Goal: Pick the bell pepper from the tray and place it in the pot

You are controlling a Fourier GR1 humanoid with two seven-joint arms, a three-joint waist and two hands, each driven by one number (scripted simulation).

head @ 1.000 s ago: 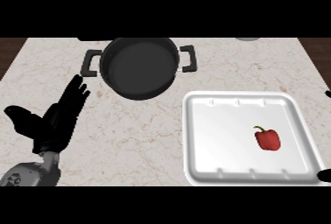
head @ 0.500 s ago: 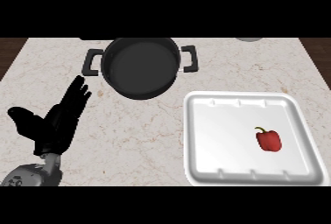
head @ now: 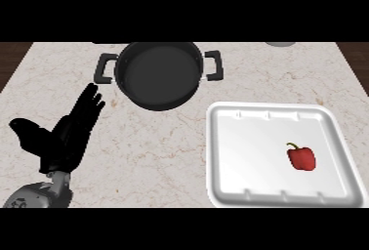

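The left hand (head: 66, 134) rests at the lower left, fingers straight and spread, thumb out, holding nothing. It lies over a veined marble tabletop (head: 144, 151). Beyond it sits a round black pot (head: 158, 73) with two side handles. The glossy red bell pepper (head: 301, 157) lies on the white rounded-corner tray (head: 245, 132), right of centre.

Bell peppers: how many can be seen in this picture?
1. The red bell pepper lies in the white tray, toward its right side. The pot looks empty.
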